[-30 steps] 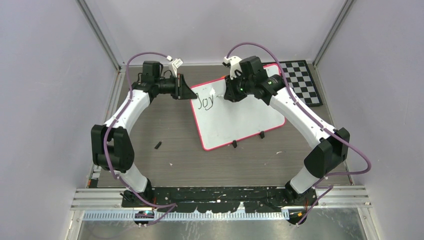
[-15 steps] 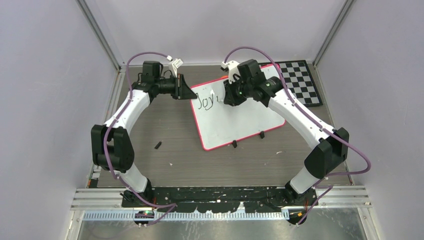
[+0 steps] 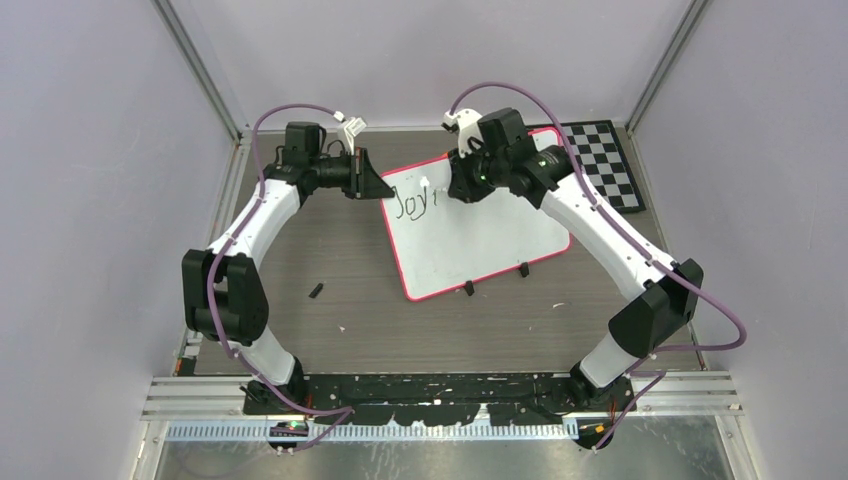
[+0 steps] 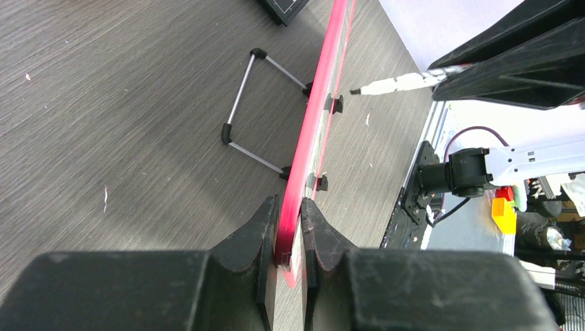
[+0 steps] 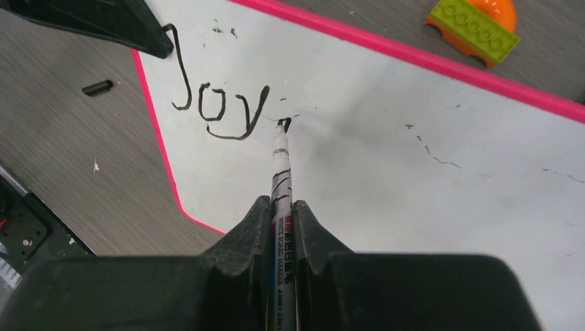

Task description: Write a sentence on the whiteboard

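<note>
Right gripper (image 5: 281,207): closed on marker (image 5: 281,158), tip just off whiteboard (image 5: 414,138).
Sentence (image 5: 221,110): "Joy" written, just left of tip (blank whiteboard lies rightward).
Left gripper (image 4: 288,214): clamped on whiteboard edge.

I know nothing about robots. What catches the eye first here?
A pink-rimmed whiteboard sits mid-table with "Joy" handwritten near its far left corner. The right gripper clamps a marker, its tip lifted off the board just after the y. The left gripper pinches the board's left edge.

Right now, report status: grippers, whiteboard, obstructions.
Left gripper shut on pink rim of flat white whiteboard. Right gripper shut on white marker pen, tip past handwritten "Joy". Green-orange toy block off board, clear of path.
</note>
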Available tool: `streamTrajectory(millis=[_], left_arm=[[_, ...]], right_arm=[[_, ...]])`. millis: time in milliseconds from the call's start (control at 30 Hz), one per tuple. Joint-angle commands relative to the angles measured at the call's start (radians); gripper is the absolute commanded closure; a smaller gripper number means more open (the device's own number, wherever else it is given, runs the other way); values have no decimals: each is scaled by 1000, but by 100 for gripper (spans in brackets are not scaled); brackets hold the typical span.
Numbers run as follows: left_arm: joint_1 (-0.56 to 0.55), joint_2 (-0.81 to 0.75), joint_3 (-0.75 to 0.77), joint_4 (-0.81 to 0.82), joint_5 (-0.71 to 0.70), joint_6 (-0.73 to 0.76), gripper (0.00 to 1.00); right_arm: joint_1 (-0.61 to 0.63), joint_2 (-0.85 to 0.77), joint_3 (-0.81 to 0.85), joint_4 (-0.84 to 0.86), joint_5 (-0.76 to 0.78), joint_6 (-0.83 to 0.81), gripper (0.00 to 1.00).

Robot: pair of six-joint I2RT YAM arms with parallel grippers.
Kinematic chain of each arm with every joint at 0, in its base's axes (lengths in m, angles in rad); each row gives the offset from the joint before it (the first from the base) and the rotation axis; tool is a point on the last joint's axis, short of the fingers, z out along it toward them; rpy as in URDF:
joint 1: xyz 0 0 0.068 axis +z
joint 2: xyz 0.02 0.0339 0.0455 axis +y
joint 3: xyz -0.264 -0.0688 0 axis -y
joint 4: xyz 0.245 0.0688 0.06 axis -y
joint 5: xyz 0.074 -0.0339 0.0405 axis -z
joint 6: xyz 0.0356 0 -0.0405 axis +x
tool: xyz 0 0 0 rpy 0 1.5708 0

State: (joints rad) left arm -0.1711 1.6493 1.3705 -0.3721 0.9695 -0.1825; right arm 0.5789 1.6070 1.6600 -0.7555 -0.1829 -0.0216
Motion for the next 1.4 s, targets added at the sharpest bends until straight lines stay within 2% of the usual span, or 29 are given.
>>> streamTrajectory(millis=[0, 400, 900, 1367], left_arm=[[-4, -23, 8, 17, -29, 11, 100], [-5, -42, -10, 21, -37, 15, 100], [-4, -41, -10, 22, -36, 14, 100], [-4, -42, -10, 23, -41, 17, 100]], right_arm=[[4, -20, 70, 35, 41, -12, 100], [3, 49, 69, 54, 55, -21, 100], [-28, -59, 24, 40, 53, -14, 100], [-31, -1, -17, 64, 30, -17, 100]])
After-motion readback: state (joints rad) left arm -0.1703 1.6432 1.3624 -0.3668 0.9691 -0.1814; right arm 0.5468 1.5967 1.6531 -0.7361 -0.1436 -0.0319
